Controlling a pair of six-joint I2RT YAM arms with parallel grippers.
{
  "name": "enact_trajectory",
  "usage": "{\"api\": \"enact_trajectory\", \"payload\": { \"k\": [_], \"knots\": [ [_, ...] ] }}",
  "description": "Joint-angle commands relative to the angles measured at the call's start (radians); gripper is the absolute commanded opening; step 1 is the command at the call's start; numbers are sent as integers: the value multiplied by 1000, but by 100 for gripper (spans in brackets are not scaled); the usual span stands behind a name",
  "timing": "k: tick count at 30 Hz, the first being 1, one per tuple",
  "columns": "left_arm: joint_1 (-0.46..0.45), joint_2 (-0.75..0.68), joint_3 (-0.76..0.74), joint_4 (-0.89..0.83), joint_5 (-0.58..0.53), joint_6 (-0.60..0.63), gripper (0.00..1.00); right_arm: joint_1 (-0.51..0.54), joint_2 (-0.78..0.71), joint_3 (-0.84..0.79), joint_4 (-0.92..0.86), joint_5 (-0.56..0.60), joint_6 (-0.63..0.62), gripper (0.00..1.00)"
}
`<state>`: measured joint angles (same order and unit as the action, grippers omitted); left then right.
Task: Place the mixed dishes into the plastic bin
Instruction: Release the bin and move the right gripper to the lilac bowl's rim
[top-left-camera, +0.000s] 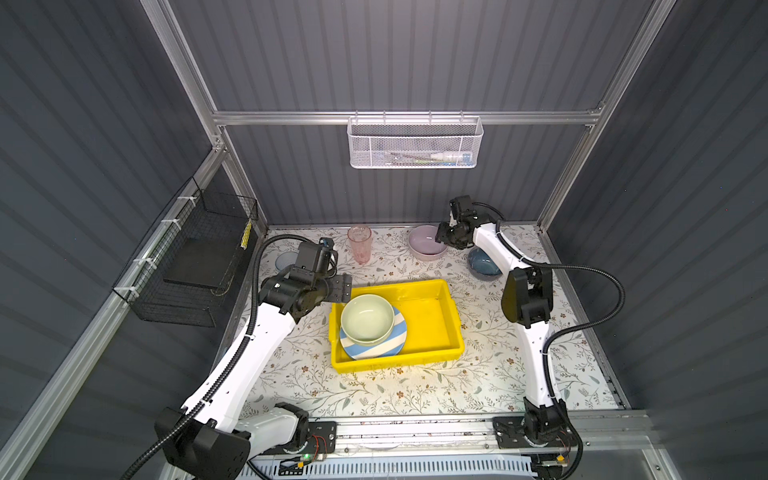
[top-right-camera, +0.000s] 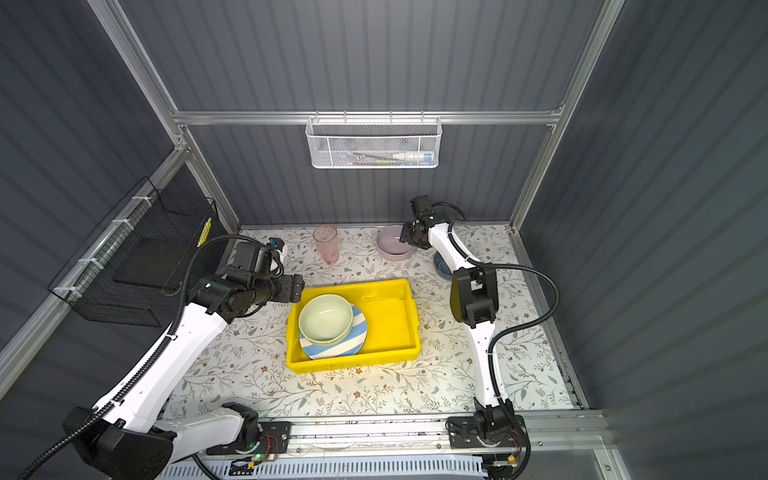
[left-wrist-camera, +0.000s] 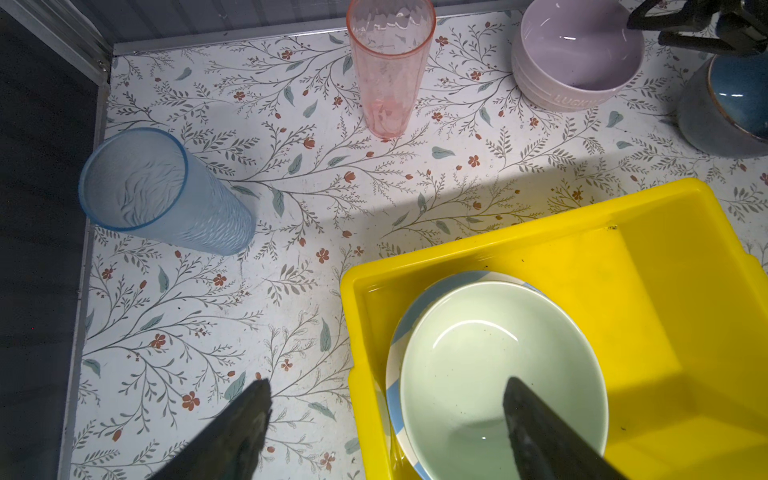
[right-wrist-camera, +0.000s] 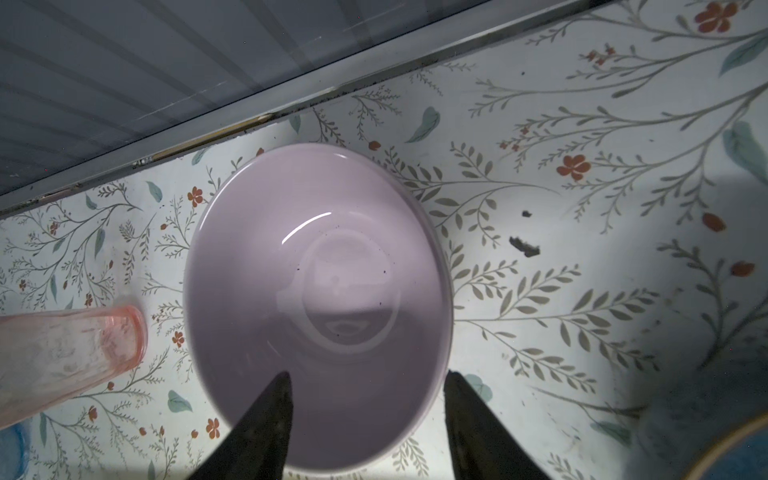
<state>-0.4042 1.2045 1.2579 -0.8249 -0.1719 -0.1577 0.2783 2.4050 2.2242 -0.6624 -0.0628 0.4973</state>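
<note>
The yellow plastic bin (top-left-camera: 436, 320) sits mid-table and holds a pale green bowl (top-left-camera: 367, 319) on a blue-white striped plate (top-left-camera: 390, 347). My left gripper (left-wrist-camera: 388, 381) hangs open above the bin's left back corner, one finger over the green bowl (left-wrist-camera: 478, 365), the other over the table. At the back stands a lilac bowl (top-left-camera: 426, 245). My right gripper (right-wrist-camera: 369, 374) is open astride its right rim, one finger inside the lilac bowl (right-wrist-camera: 316, 257), one outside. A blue bowl (top-left-camera: 484, 264), a pink tumbler (top-left-camera: 360, 243) and a blue tumbler (left-wrist-camera: 162, 191) stand on the table.
A white mesh basket (top-left-camera: 415, 143) hangs on the back wall and a black wire basket (top-left-camera: 195, 257) on the left wall. The back wall's rail (right-wrist-camera: 291, 104) runs close behind the lilac bowl. The right arm's elbow (top-left-camera: 525, 299) stands beside the bin.
</note>
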Motion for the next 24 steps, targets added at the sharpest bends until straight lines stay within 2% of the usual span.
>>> {"api": "enact_trajectory", "payload": {
  "k": [1,6,24],
  "knots": [
    [5,-16,30,-33,9,39,89,-5,19,23,-11,30,25,58],
    [5,-24,12,-34,-11,50,89,-6,27,5,17,36,36,57],
    [5,-29,-3,-19,1,5,89,-17,90,11,41,-5,23,41]
  ]
}}
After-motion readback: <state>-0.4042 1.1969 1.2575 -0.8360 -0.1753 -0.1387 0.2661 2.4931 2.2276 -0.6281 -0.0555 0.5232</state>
